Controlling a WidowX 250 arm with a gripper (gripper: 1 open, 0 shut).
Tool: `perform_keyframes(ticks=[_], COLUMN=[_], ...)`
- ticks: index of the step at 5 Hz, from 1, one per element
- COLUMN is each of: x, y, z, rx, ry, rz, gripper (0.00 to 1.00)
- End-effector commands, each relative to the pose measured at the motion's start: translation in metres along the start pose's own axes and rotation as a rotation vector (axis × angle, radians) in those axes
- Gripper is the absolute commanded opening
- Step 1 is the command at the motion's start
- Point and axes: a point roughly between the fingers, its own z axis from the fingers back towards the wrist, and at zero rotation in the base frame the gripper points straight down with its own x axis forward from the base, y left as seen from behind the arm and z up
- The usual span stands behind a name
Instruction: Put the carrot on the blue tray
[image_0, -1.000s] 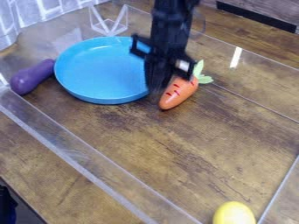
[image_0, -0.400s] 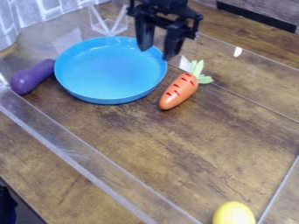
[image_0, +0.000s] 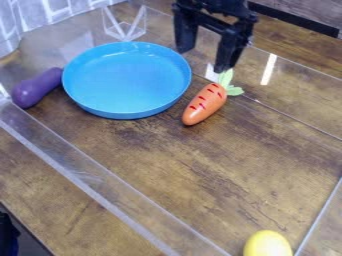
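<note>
My claw (image_0: 213, 45) hangs near the top of the view, pointing down at the table, its two dark fingers (image_0: 186, 38) spread wide with nothing between them. It sits above the table surface, over the far right edge of the blue tray (image_0: 80, 92) and just behind the carrot's leafy end.

The carrot (image_0: 203, 101) lies on the wooden table (image_0: 174, 170), not on the tray. It rests just beside the tray's right rim, its orange tip pointing toward the lower left and its pale green leaves toward the upper right, under the finger on the right in the view. I cannot tell whether it touches the rim.

The blue tray, round and shallow, holds nothing. A purple eggplant (image_0: 36, 85) lies just to its left. A yellow lemon (image_0: 267, 244) sits well apart, at the bottom right edge of the view.
</note>
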Motion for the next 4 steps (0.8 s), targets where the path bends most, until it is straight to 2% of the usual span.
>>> perform_keyframes(ticks=[1, 2, 3, 4], x=[0.012, 0.016, 0.021, 0.026], y=[0.003, 0.008, 0.002, -0.004], z=[0.013, 0.006, -0.018, -0.052], rx=[0.012, 0.016, 0.019, 0.030], ry=[-0.060, -0.041, -0.023, -0.002], rz=[0.018, 0.047, 0.075, 0.102], gripper=[1.00, 1.00, 1.00, 1.00])
